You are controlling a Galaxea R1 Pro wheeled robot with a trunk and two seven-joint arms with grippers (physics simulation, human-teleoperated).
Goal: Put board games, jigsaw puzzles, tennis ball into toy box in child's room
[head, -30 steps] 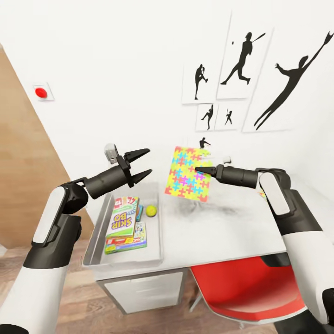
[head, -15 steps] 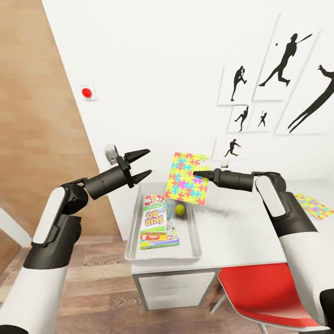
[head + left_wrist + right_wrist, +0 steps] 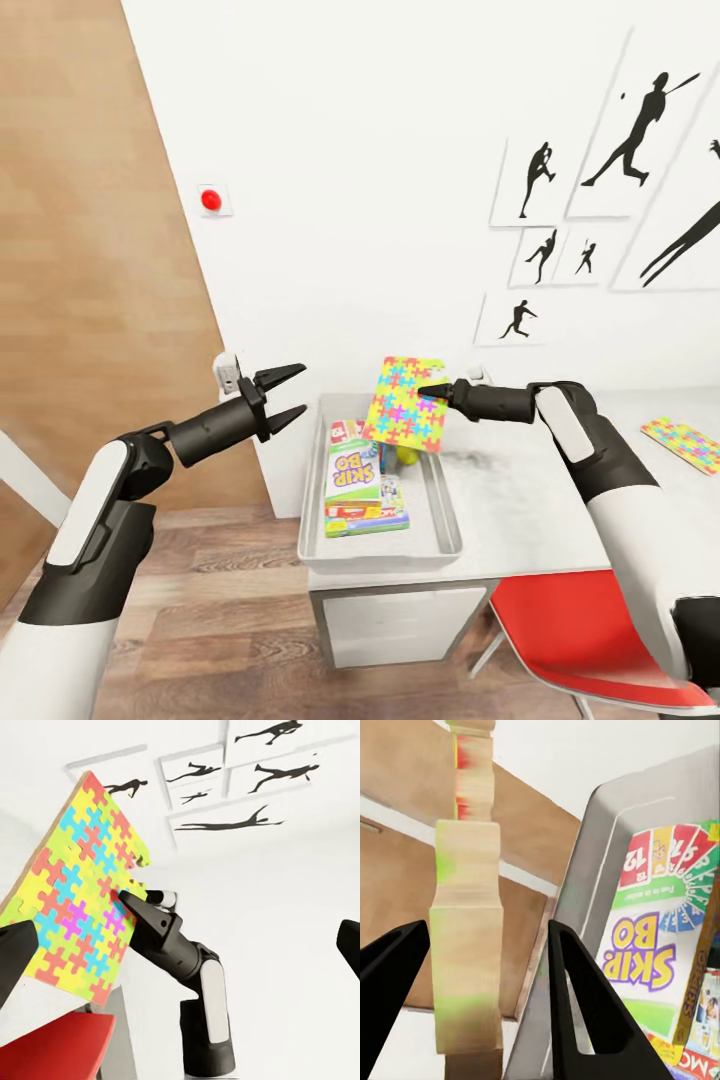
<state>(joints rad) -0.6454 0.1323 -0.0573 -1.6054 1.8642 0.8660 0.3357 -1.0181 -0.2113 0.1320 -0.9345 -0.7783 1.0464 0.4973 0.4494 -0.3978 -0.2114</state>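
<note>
- Right gripper [image 3: 425, 391] clamps a thin multicoloured jigsaw puzzle square [image 3: 405, 404], tilted on edge above the pale grey lidless toy box [image 3: 446, 515].
- Left gripper [image 3: 296, 395] hangs spread and empty, beside the bin's outer rim.

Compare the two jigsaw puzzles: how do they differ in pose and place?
The near puzzle is held up on edge by the right gripper, above the toy box. The far puzzle lies flat on the table, untouched. Both are thin squares of bright interlocking pieces.

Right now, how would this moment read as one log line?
right gripper: holding jigsaw puzzle above toy box | left gripper: open, empty | second puzzle: on table
</note>
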